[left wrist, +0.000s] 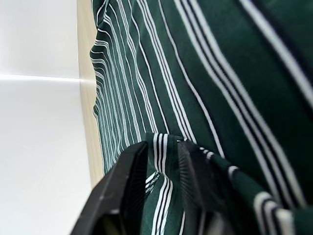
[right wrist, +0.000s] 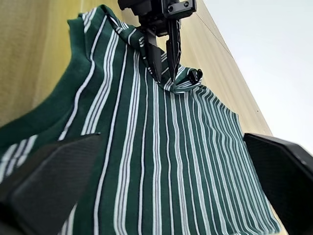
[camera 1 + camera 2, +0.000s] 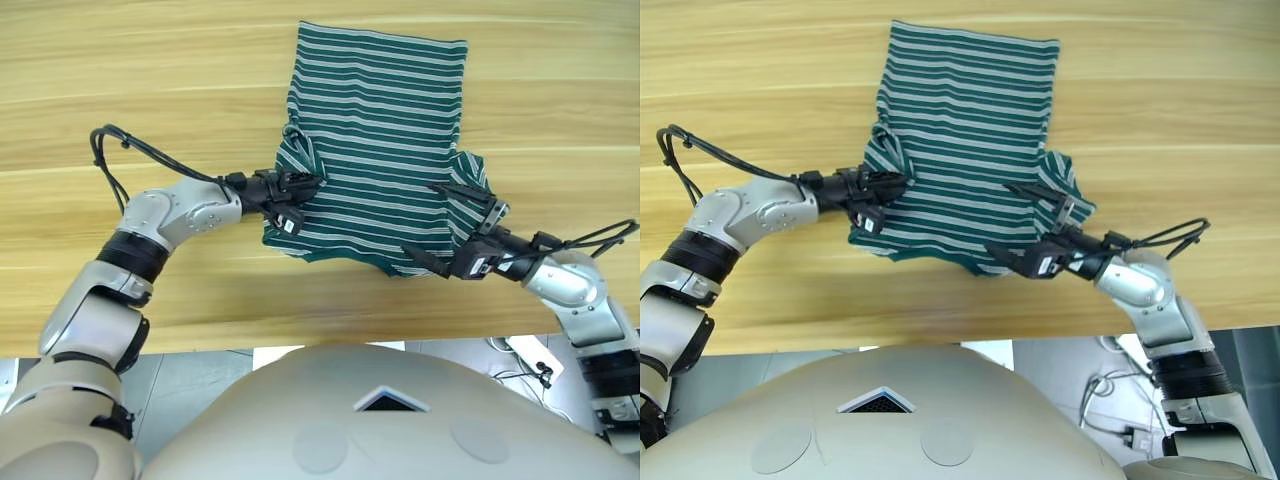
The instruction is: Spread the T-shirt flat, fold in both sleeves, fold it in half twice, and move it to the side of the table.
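Note:
A dark green T-shirt [image 3: 375,120] with thin white stripes lies on the wooden table [image 3: 120,70], its hem at the far side and its sleeves bunched inward at the near end. My left gripper [image 3: 312,186] is at the shirt's left sleeve, shut on a raised fold of cloth; the left wrist view shows striped fabric pinched between the black fingers [image 1: 128,171]. My right gripper [image 3: 420,217] hovers over the shirt's near right part, open wide, with nothing between its fingers. From the right wrist, the left gripper [image 2: 165,73] appears pinching the cloth.
Bare wood stretches left, right and beyond the shirt. The table's front edge [image 3: 250,345] runs under the arms. Cables [image 3: 530,365] lie on the floor below at the right.

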